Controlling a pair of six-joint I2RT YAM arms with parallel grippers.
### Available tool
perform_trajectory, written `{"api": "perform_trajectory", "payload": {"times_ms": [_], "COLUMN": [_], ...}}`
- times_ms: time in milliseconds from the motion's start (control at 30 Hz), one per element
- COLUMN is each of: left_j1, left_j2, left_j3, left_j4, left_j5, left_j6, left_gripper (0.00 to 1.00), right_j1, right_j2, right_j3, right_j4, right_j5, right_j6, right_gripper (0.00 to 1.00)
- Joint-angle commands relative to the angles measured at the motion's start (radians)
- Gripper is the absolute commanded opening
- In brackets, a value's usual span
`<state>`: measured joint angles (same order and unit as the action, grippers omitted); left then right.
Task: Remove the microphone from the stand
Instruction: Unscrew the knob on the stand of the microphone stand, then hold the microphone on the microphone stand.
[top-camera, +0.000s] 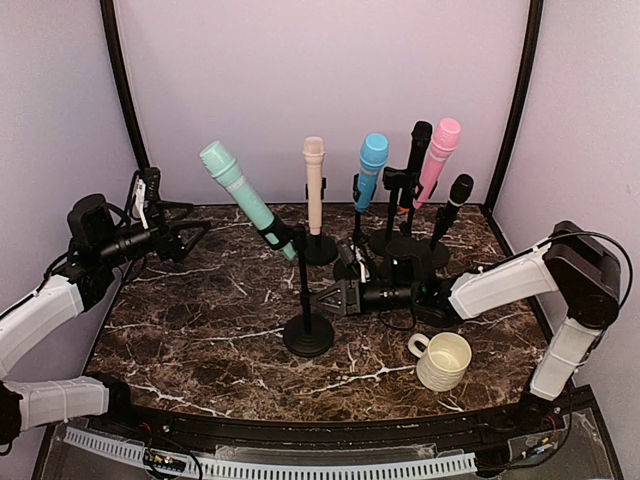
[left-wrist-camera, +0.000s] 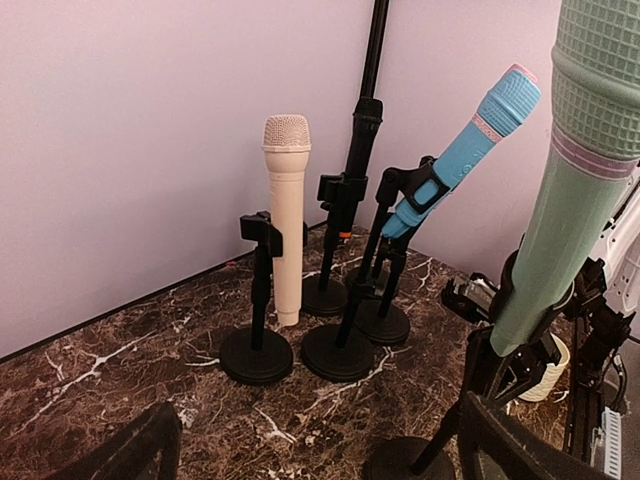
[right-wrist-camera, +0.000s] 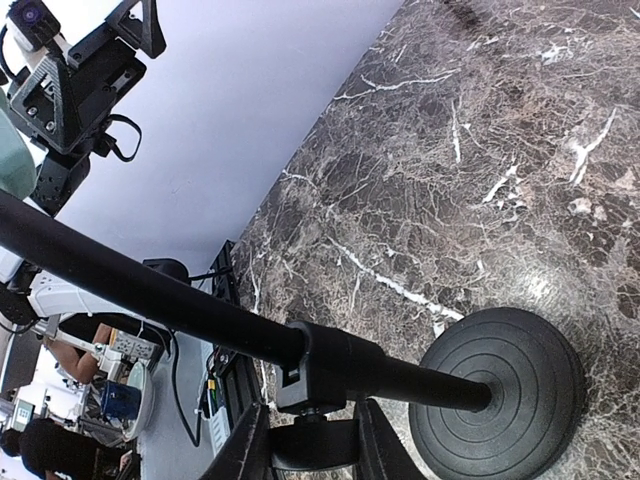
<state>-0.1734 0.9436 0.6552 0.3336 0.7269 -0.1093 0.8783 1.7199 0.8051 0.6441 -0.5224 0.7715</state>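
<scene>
A mint-green microphone (top-camera: 240, 195) sits tilted in the clip of a black stand (top-camera: 303, 290) with a round base (top-camera: 308, 336) near the table's middle. From the right, my right gripper (top-camera: 320, 298) reaches the stand's pole. In the right wrist view its fingers (right-wrist-camera: 250, 450) are shut on the knob of the pole's collar (right-wrist-camera: 330, 375), above the base (right-wrist-camera: 500, 395). My left gripper (top-camera: 200, 228) hangs open at the back left, apart from the microphone's head. In the left wrist view the microphone (left-wrist-camera: 575, 190) rises at the right edge, and nothing lies between the fingers (left-wrist-camera: 140, 450).
Behind stand several more microphones on stands: cream (top-camera: 314, 185), blue (top-camera: 370, 170), pink (top-camera: 438, 160) and black (top-camera: 455, 200). A cream mug (top-camera: 442, 360) sits near the front right, under my right arm. Walls close the back and both sides.
</scene>
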Motion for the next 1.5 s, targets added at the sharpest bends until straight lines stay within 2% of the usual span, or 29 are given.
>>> {"api": "perform_trajectory", "payload": {"times_ms": [0,133,233,500,800,1233,1467], "left_j1": [-0.008,-0.037,-0.112,-0.225,-0.335,-0.391,-0.405], "left_j2": [-0.021,-0.020,-0.008,0.049,0.124,0.191,0.206], "left_j3": [0.004,-0.005,0.009,0.067,0.055,0.052,0.054], "left_j4": [0.047,0.115,0.111,0.159,0.246,0.379,0.415], "left_j5": [0.045,0.111,0.113,0.062,-0.043,-0.119,-0.162], "left_j6": [-0.011,-0.057,-0.054,-0.086,-0.087,-0.119,-0.106], "left_gripper": [0.99,0.99,0.99,0.99,0.99,0.99,0.96], "right_j1": [0.016,0.023,0.025,0.030,0.043,0.067,0.092], "right_j2": [-0.034,-0.030,-0.031,-0.026,-0.042,-0.049,-0.059], "right_j3": [0.007,0.009,0.022,0.024,0.019,0.048,0.076], "right_j4": [-0.020,-0.026,-0.040,-0.055,-0.076,-0.140,-0.215], "right_j5": [0.080,0.098,0.111,0.128,0.154,0.196,0.267], "right_j6": [-0.045,-0.048,-0.054,-0.074,-0.109,-0.169,-0.225], "right_gripper": [0.15,0.15,0.15,0.15,0.14,0.13,0.13]}}
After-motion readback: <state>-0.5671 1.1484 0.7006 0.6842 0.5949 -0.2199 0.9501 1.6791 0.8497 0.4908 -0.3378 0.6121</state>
